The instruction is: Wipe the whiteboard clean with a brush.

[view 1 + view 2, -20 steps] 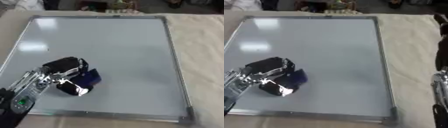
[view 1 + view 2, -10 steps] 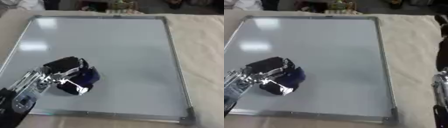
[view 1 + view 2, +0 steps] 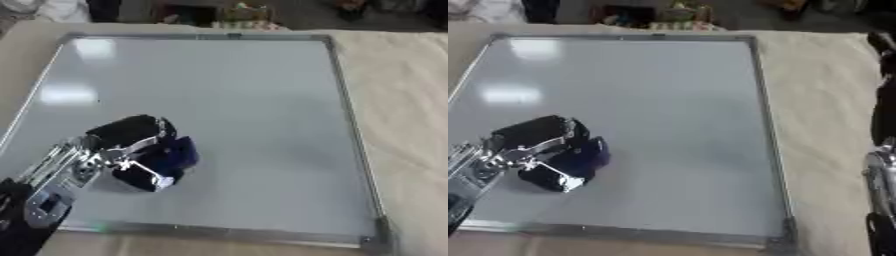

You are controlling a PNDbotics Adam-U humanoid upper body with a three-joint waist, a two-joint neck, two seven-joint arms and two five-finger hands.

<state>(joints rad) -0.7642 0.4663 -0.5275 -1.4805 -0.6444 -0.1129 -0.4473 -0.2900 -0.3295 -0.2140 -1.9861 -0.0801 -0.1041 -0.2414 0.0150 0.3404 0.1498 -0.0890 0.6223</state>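
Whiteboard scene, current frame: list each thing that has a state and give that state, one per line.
whiteboard: flat on the cloth-covered table, surface looks clean, no marks visible.
brush: dark blue, on the board's near-left part, held in the left hand.
left hand: fingers curled round the brush.
right hand: off the board at the right edge; fingers cannot be made out.

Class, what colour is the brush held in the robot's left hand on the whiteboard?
Dark blue brush, gripped by the left hand; clearest in the left eye view.
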